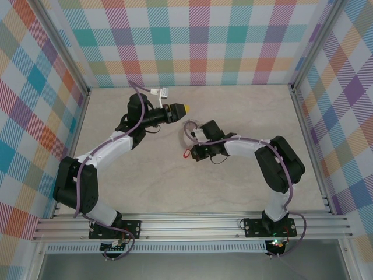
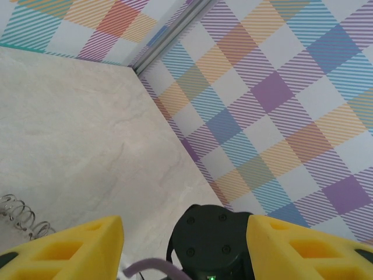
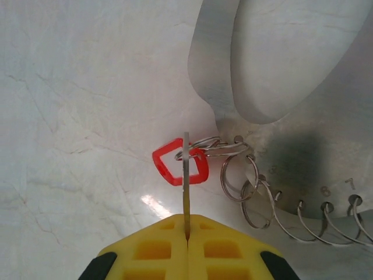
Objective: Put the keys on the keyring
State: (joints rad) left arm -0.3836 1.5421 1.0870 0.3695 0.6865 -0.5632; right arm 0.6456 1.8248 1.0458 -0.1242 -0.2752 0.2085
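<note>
The keys amount to one small silver metal key with a separate red plastic tag (image 3: 199, 172). Its blade is edge-on, its far end swallowed between the pressed-together yellow fingers of the right hand (image 3: 186, 224), over the pale marbled surface (image 3: 87, 116). The large thin silver hoop strung with small loops (image 3: 233, 149) touches the tag; a small loop threads it. A blurred grey reflection lies on its flat metal. Faint digits (image 3: 326, 191), perhaps 8 and 7, sit by the loops. The left hand (image 2: 183, 224) has its fingers apart, holding nothing.
</note>
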